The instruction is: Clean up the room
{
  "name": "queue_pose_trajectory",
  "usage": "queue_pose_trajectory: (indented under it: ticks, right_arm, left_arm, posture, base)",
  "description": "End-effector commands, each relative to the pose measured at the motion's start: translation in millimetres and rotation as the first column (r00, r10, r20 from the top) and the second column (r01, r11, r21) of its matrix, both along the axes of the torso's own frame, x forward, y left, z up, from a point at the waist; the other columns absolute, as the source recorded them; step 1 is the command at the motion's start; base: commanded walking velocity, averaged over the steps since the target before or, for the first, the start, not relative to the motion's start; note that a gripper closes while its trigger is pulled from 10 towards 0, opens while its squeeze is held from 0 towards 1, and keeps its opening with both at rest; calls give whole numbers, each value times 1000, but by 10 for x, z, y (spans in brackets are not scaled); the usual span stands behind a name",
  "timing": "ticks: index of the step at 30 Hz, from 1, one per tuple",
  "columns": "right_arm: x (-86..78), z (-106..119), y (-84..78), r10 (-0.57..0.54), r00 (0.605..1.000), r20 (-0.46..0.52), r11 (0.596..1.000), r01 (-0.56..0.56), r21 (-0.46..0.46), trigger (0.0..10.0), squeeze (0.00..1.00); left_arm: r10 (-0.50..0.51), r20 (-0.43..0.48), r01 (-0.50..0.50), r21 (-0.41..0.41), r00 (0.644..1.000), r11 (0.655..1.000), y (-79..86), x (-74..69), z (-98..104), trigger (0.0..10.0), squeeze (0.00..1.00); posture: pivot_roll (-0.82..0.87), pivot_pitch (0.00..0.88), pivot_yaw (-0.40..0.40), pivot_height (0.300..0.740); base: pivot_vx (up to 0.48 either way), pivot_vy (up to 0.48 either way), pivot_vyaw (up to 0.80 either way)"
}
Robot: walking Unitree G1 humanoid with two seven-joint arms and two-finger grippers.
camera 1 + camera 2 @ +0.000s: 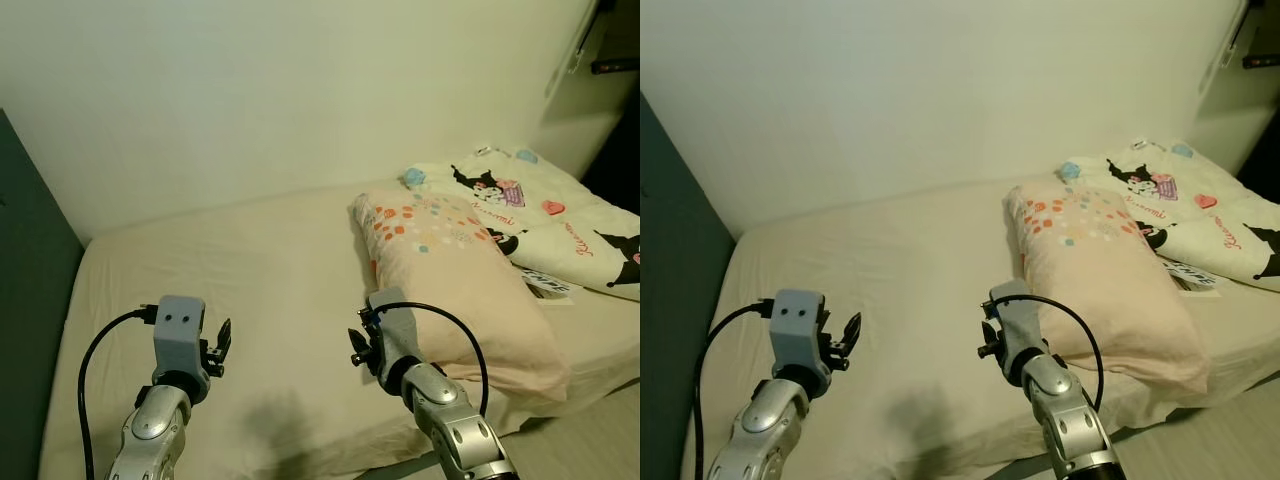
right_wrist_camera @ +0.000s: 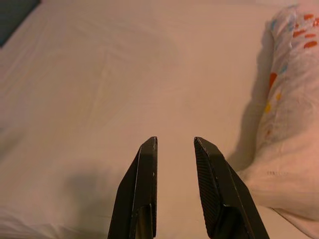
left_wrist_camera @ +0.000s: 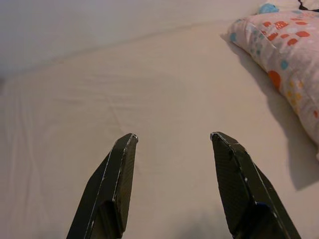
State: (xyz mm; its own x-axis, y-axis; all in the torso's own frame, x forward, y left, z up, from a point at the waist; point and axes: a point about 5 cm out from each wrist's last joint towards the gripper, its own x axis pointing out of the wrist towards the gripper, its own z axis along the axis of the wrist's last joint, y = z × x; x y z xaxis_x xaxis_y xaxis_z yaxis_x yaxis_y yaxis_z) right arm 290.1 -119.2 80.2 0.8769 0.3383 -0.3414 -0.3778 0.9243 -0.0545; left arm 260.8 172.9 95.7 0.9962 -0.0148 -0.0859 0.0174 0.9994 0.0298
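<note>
Cream sheet covers most of the bed (image 1: 250, 290), bare and fairly smooth from the dark panel (image 1: 30, 260) at its left edge across to the middle. Standing here I see the left gripper (image 3: 172, 142) held over that bare stretch with its fingers (image 3: 115, 169) spread wide and nothing between them, pointing up the bed toward the wall (image 1: 300, 90). Further right, the right gripper (image 2: 174, 142) hangs above the sheet with its fingers only slightly parted, also empty, just beside the near left corner of the pillow (image 1: 460, 290). That pillow, pink with orange and blue dots, lies at a slant across the mattress, its lower end close to the bed's near edge. Right of it and touching its far end lies a white blanket (image 1: 560, 215) printed with cartoon figures, crumpled toward the head of the bed, and a small printed card or tag (image 1: 548, 285) rests on the sheet between the two. My guess is that the pillow is the thing to straighten first. To do it well, the right fingers should open wider before going in, since the pillow is thick and soft, and pinch a corner of the casing rather than the bulging middle. The left arm could take the other near corner so the pillow lifts level instead of sagging. Keeping low and slow should avoid dragging the sheet into wrinkles or nudging the pillow off the near edge.
</note>
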Motion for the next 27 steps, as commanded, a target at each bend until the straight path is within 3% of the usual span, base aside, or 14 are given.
queue_pose_trajectory:
  ticks: [1, 8, 12, 17, 27]
  right_arm:
    - [18, 26, -3, -13, 1000, 11, 1000, 12, 16, 10000, 0]
    - [6, 11, -1, -5, 1000, 5, 1000, 5, 4, 10000, 0]
    - [-4, 2, 0, -1, 1000, -3, 1000, 1, -4, 10000, 0]
    - [-9, -14, -1, -2, 1000, -8, 1000, 2, -20, 10000, 0]
    - [-11, -23, -14, -29, 999, -17, 1000, 29, 2, 10000, 0]
  left_arm:
    - [4, -16, -4, 24, 1000, 1000, 27, -12, -35, 10000, 0]
    - [-2, -17, 3, 21, 1000, 1000, 5, -2, -27, 10000, 0]
    - [-6, -18, 7, 23, 1000, 1000, -5, -2, -26, 10000, 0]
    - [-5, -25, 6, 33, 1000, 999, -1, -3, -38, 10000, 0]
    - [5, -31, -4, 41, 999, 999, 26, -3, -46, 10000, 0]
  posture:
    - [-68, 46, -13, 740]
    - [-69, 46, -11, 740]
    - [-69, 49, -9, 740]
    - [-70, 52, -8, 740]
    - [-69, 57, -3, 740]
  base:
    - [0, 0, 0]
    - [0, -238, 0]
    - [0, -424, 109]
    - [0, -474, 785]
    - [0, -480, 0]
